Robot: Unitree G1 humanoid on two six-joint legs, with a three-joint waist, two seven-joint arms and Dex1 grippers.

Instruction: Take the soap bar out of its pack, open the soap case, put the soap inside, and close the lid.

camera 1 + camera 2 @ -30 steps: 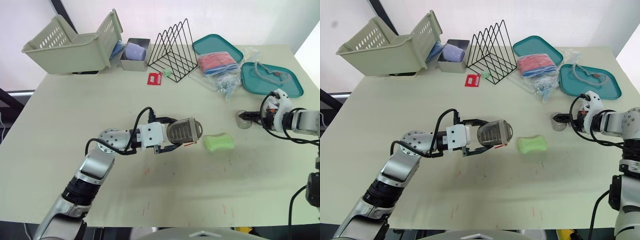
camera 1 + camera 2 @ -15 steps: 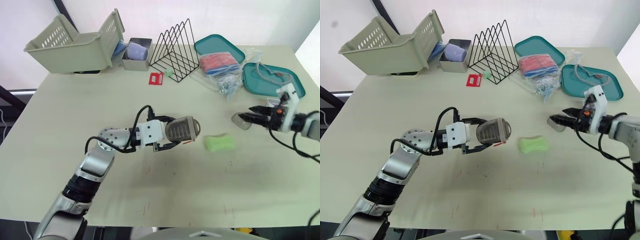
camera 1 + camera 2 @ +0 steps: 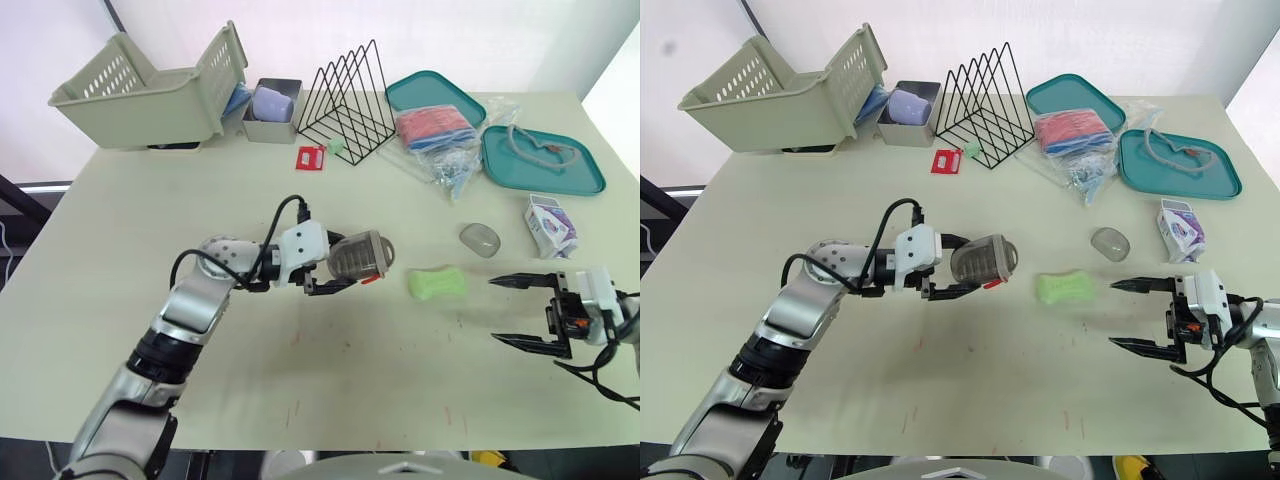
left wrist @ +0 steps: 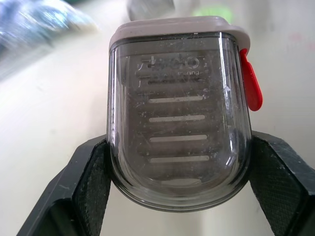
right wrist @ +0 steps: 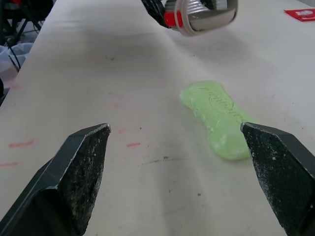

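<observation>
Over the surface, your left fingers clamp the soap case; your right fingers hang spread wide near the green soap bar.

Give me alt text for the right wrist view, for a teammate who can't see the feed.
A bare light-green, peanut-shaped soap bar lies on the beige table ahead of the right gripper, whose jaws stand wide open. Beyond it, the left gripper holds the translucent grey plastic soap case with a red latch.
</observation>
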